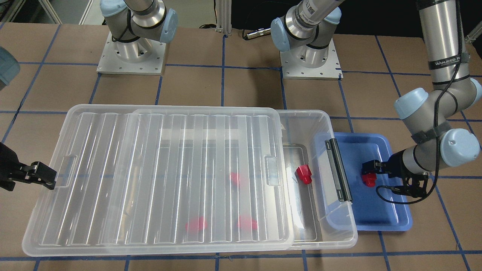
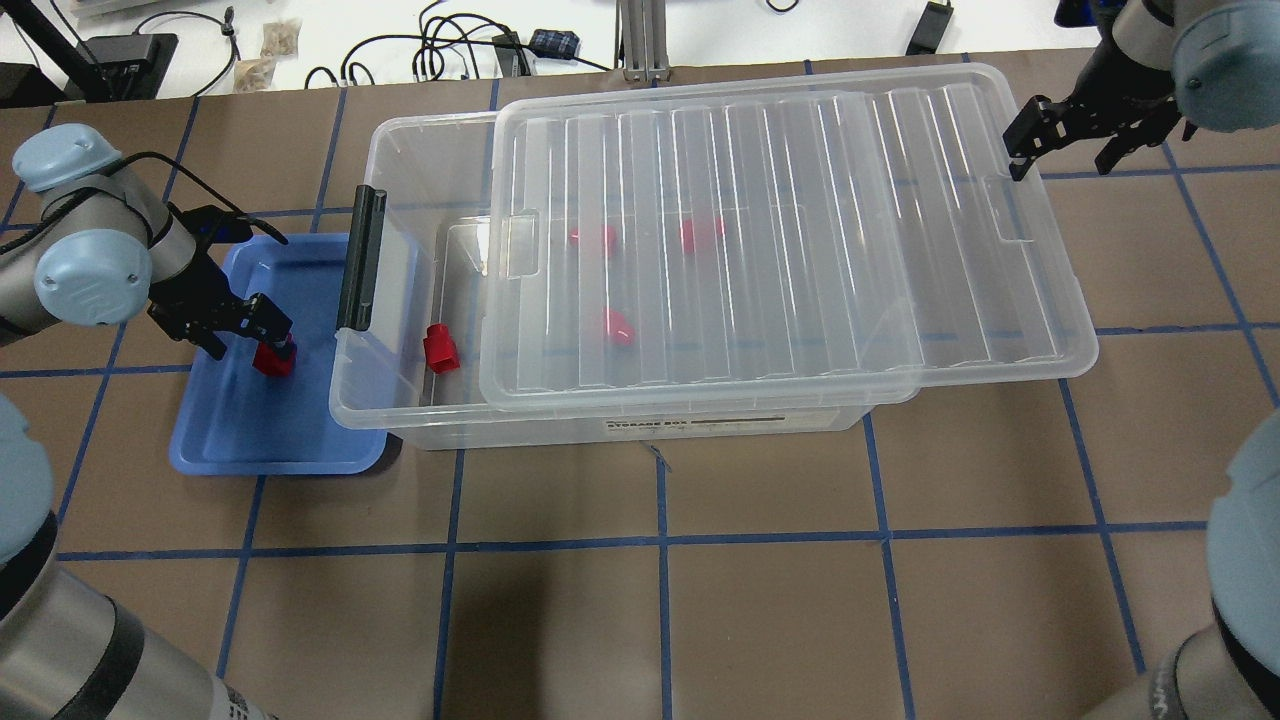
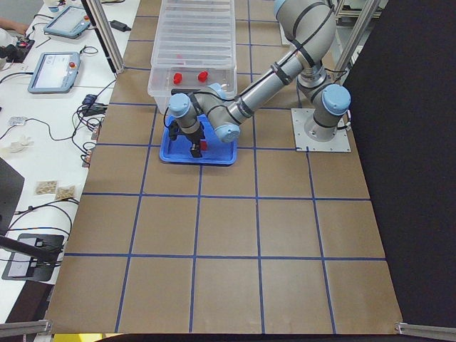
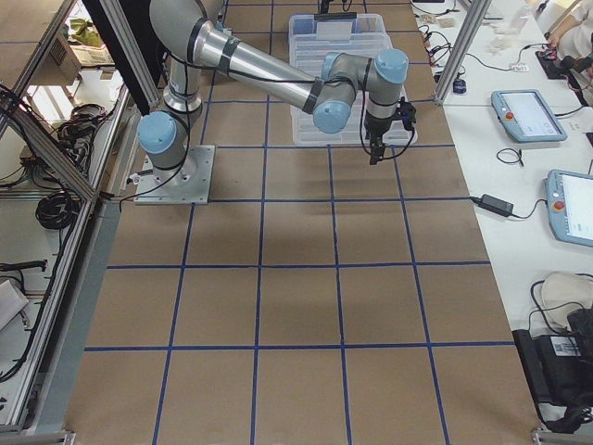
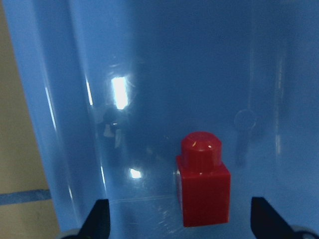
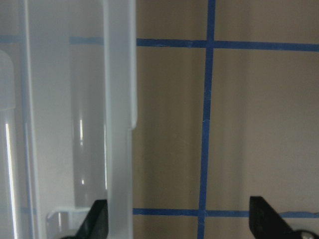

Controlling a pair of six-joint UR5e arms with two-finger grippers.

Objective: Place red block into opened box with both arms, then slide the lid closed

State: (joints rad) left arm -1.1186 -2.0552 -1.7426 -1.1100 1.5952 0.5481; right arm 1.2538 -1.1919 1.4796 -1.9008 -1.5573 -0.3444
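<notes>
Red block (image 5: 204,186): sits in the blue tray (image 2: 215,440), just left of the box (image 2: 400,150).
Left fingers (image 5: 99,221): spread, one on each side of the block, nothing pinched yet.
Axis: the block's length runs crosswise to the finger line.
Right fingers (image 6: 261,219): spread, empty, at the right end of the lid (image 2: 800,250).
Lid: leaves a gap at the box's left end.
Nearer arm: left.

I hold the left arm (image 2: 88,272) low at the left, elbow folded, the left gripper (image 2: 262,335) pointing down, jaws spread wide. The right arm (image 2: 1200,60) reaches to the far right; the right gripper (image 2: 1060,150) tilts downward, jaws equally wide apart.
</notes>
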